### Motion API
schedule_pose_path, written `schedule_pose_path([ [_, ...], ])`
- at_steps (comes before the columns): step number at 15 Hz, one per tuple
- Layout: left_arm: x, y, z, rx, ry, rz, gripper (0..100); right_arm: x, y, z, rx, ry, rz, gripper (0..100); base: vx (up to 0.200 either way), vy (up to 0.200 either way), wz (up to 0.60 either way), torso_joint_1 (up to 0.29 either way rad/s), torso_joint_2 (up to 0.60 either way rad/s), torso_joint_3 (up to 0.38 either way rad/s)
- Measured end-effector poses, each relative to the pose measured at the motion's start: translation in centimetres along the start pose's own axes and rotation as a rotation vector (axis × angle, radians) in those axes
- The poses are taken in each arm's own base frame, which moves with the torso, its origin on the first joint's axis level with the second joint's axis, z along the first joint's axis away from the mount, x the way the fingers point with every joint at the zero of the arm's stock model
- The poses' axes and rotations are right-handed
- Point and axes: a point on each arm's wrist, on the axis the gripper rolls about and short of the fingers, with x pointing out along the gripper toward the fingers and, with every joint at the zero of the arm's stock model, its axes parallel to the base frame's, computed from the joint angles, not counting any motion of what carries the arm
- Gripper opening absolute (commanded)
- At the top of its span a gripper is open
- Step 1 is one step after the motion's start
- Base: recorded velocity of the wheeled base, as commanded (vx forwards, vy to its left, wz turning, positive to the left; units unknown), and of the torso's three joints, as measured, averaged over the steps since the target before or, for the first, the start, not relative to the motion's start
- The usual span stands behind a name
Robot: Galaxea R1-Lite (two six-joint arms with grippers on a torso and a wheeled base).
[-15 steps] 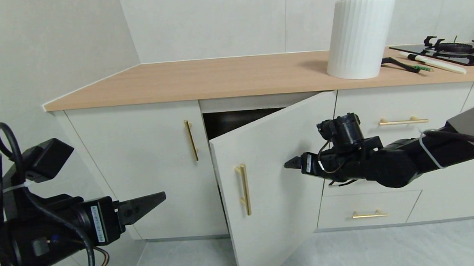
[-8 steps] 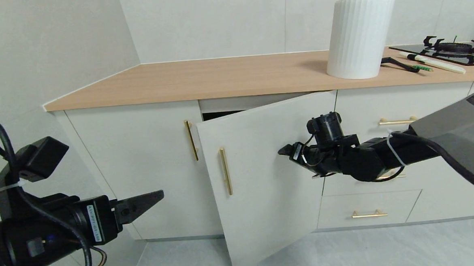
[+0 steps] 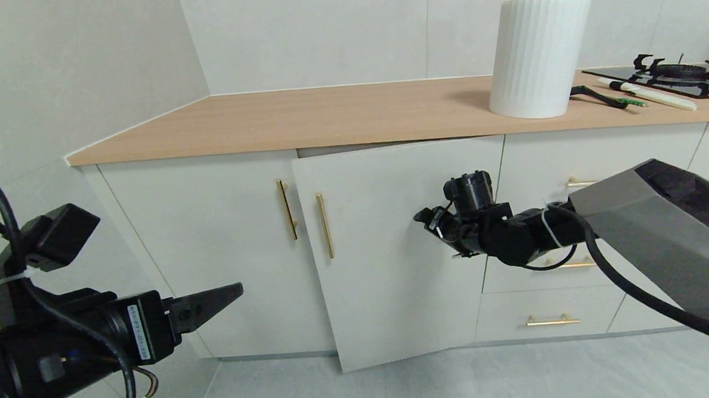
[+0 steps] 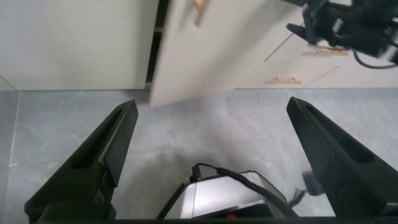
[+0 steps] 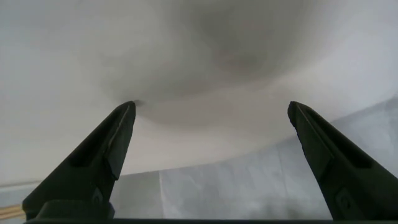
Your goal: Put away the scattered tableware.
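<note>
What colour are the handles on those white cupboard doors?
Shiny gold; the slim metal bar handles show best in the head view.

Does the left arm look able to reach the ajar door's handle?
Likely yes: the open left gripper sits low, nothing between it and the handle; the right gripper sits farther along the door.

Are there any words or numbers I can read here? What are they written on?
White label on the left gripper: dark print, too small to read.
Nothing else here has words or numbers that can be read.
</note>
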Motion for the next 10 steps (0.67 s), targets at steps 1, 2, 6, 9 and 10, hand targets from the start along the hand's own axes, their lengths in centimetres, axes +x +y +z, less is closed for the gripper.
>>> schedule_pose_path([
  [1, 0.0, 0.0, 0.0, 0.0, 0.0, 0.001, 100, 0.3, -0.1, 0.2, 0.018, -0.01, -0.001, 100, 0.0, 0.0, 0.0, 0.0, 0.0, 0.0],
  [2, 0.0, 0.0, 0.0, 0.0, 0.0, 0.001, 100, 0.5, -0.1, 0.4, 0.038, -0.018, 0.001, 100, 0.0, 0.0, 0.0, 0.0, 0.0, 0.0],
  [6, 0.0, 0.0, 0.0, -0.001, 0.001, 0.002, 100, 1.6, 0.1, 1.4, 0.06, -0.065, 0.01, 100, 0.0, 0.0, 0.0, 0.0, 0.0, 0.0],
  [9, 0.1, 0.1, -0.1, -0.001, 0.004, 0.003, 100, 2.4, -0.1, 1.7, 0.062, -0.082, -0.009, 100, 0.0, 0.0, 0.0, 0.0, 0.0, 0.0],
  [10, 0.1, 0.1, -0.1, 0.0, 0.006, 0.003, 100, 2.5, -0.2, 1.8, 0.062, -0.08, -0.018, 100, 0.0, 0.0, 0.0, 0.0, 0.0, 0.0],
])
